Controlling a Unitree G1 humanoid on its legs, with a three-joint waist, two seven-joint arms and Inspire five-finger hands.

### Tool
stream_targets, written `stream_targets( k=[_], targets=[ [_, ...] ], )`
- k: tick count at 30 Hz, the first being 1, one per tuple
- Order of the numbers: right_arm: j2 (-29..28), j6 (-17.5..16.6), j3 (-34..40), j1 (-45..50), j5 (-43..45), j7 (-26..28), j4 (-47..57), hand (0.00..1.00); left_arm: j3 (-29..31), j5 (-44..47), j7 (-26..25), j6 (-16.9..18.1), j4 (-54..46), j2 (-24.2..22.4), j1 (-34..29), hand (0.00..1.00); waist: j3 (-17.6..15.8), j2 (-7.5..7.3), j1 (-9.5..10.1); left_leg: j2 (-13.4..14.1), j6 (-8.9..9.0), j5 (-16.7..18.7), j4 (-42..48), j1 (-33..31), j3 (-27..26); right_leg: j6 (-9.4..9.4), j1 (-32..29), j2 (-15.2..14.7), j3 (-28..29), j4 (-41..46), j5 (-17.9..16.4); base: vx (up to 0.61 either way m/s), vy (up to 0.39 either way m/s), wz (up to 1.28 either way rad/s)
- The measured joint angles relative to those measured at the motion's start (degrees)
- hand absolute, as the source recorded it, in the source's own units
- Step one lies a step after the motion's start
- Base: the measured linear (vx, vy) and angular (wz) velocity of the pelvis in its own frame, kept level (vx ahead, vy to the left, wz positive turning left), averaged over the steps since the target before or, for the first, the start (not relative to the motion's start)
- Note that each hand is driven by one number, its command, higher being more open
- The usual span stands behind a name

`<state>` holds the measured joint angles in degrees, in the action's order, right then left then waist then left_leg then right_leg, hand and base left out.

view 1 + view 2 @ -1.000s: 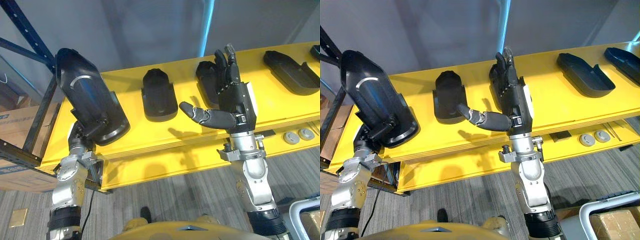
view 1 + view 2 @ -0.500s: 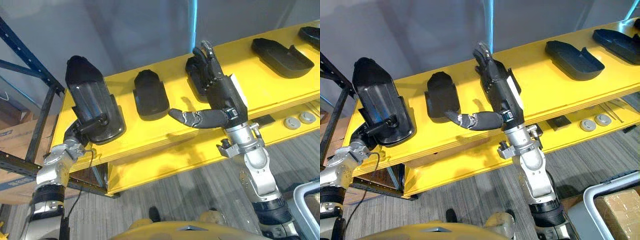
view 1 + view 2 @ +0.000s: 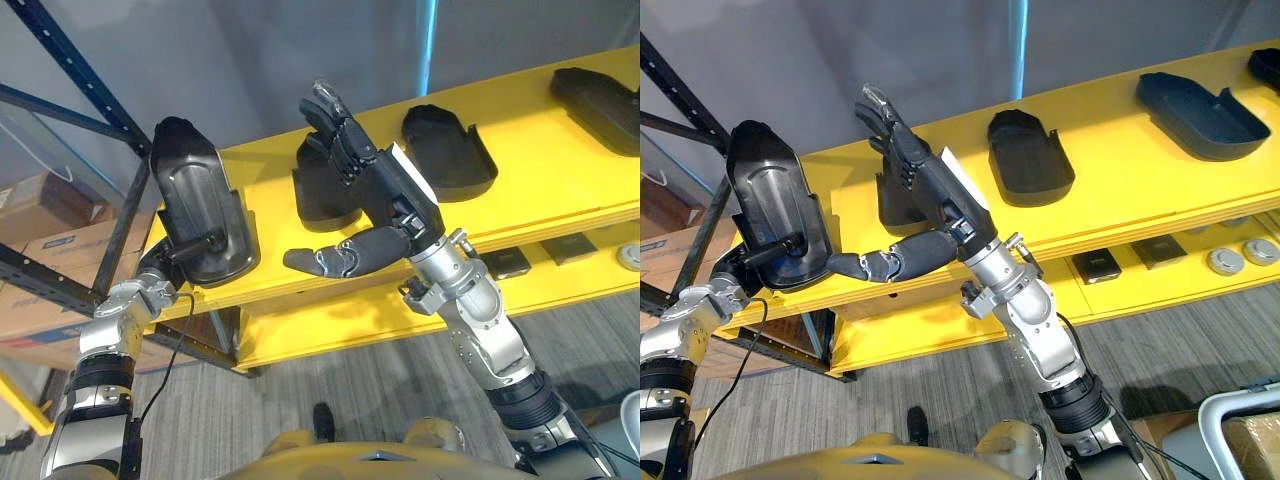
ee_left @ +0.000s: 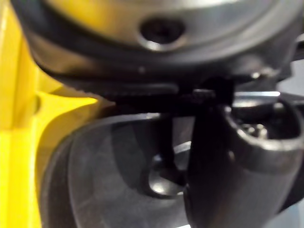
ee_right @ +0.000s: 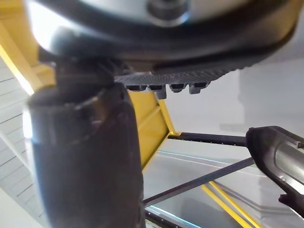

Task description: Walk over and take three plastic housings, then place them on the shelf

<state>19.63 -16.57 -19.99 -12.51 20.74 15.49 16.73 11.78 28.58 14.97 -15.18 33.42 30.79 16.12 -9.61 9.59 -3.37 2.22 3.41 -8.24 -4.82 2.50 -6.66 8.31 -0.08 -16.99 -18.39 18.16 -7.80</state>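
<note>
My left hand (image 3: 168, 264) is shut on a black plastic housing (image 3: 195, 215), held upright over the left end of the yellow table (image 3: 560, 170). In the left wrist view the thumb (image 4: 228, 161) presses on that housing (image 4: 114, 180). My right hand (image 3: 385, 195) is open, fingers straight and thumb spread, just right of the held housing. It hangs in front of a second housing (image 3: 322, 195) lying on the table. Three more housings (image 3: 448, 150) (image 3: 600, 95) lie further right. The right wrist view catches the held housing (image 5: 280, 156) past the thumb (image 5: 85, 156).
A dark blue shelf rack (image 3: 90, 110) stands at the left, with cardboard boxes (image 3: 50, 240) on it. Small flat parts (image 3: 505, 265) lie on the table's lower yellow shelf. A pale bin (image 3: 1240, 440) sits on the floor at the lower right.
The camera has turned left. My right hand has swung left from the third housing to in front of the second one, nearer the held housing. The left hand keeps its hold.
</note>
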Motion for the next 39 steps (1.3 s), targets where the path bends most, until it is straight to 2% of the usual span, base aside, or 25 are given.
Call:
stream_targets(
  k=[7, 13, 15, 17, 21, 22, 30, 39],
  targets=[
    [-0.38, 1.09, -2.91, -0.88, -0.05, -0.79, 0.27, 1.0, 0.52, 0.01, -0.74, -1.19, 0.01, -0.4, 0.09, 0.0, -0.06, 0.06, -0.07, -0.63, 0.16, -0.23, -0.02, -0.15, 0.1, -0.17, -2.12, -1.51, 0.43, 4.67, -2.59, -0.01, -0.018, 0.03],
    [-0.38, 2.21, -3.26, -0.9, -0.05, -0.85, 4.32, 1.0, 2.41, 0.03, -1.55, -1.62, -0.04, -1.38, 0.18, 0.0, -0.69, 0.35, -0.14, -0.68, 0.01, -0.07, -0.05, -0.75, -1.7, -0.16, -4.35, -2.07, 2.38, 6.26, -2.91, -0.02, 0.012, -0.12],
    [-0.37, 2.31, -3.21, -1.35, -0.03, -0.81, 6.57, 1.0, 2.97, 0.05, -2.14, -1.5, -0.02, -1.4, 0.86, 0.0, -1.42, 0.17, -0.33, -0.64, -0.3, 0.54, -0.07, -1.07, -2.98, -0.1, -5.42, -2.18, 3.2, 7.03, -2.9, -0.03, 0.018, -0.12],
    [-0.35, 2.52, -3.23, -2.23, 0.0, -0.74, 8.06, 1.0, 3.16, 0.07, -2.86, -1.47, -0.03, -1.57, 2.13, 0.0, -2.05, -0.17, -1.03, -0.13, -0.29, 0.62, 0.02, -1.38, -7.17, 0.39, -6.22, -2.85, 3.25, 8.13, -3.32, -0.04, 0.008, 0.07],
    [-0.33, 2.68, -3.27, -2.56, -0.01, -0.28, 10.17, 1.0, 4.46, 0.35, -4.03, -1.17, -0.28, -1.96, 4.23, 0.0, -3.23, -0.48, -1.33, -0.11, -0.22, 0.83, 1.88, -3.41, -9.01, 0.47, -8.6, -3.38, 4.4, 9.34, -3.45, -0.03, 0.01, -0.04],
    [-0.33, 2.68, -3.23, -2.61, -0.01, -0.16, 10.31, 1.0, 4.81, 0.35, -4.91, -1.18, -0.29, -1.98, 4.86, 1.0, -3.54, -0.63, -1.48, -0.11, -0.31, 0.47, 2.02, -3.57, -9.26, 0.42, -8.99, -3.41, 4.68, 9.58, -3.45, 0.01, 0.002, -0.03],
    [-0.27, 2.96, -3.25, -2.71, 0.0, -0.86, 11.24, 1.0, 4.99, 0.14, -9.82, -1.14, -0.89, -2.11, 6.26, 1.0, -4.86, -1.25, -1.52, 0.39, 0.16, 1.3, 3.59, -4.08, -10.64, 0.39, -9.83, -3.03, 5.93, 9.77, -3.43, 0.0, 0.0, -0.07],
    [-0.15, 3.47, -3.29, -2.68, 0.03, -1.4, 11.34, 1.0, 7.65, 0.15, -10.97, -1.13, -0.76, -2.1, 6.44, 1.0, -5.64, -2.08, -1.6, 0.69, 0.28, 2.87, 5.32, -4.28, -11.7, 0.47, -9.76, -2.89, 6.75, 9.63, -3.34, 0.0, 0.005, -0.05]
  ],
)
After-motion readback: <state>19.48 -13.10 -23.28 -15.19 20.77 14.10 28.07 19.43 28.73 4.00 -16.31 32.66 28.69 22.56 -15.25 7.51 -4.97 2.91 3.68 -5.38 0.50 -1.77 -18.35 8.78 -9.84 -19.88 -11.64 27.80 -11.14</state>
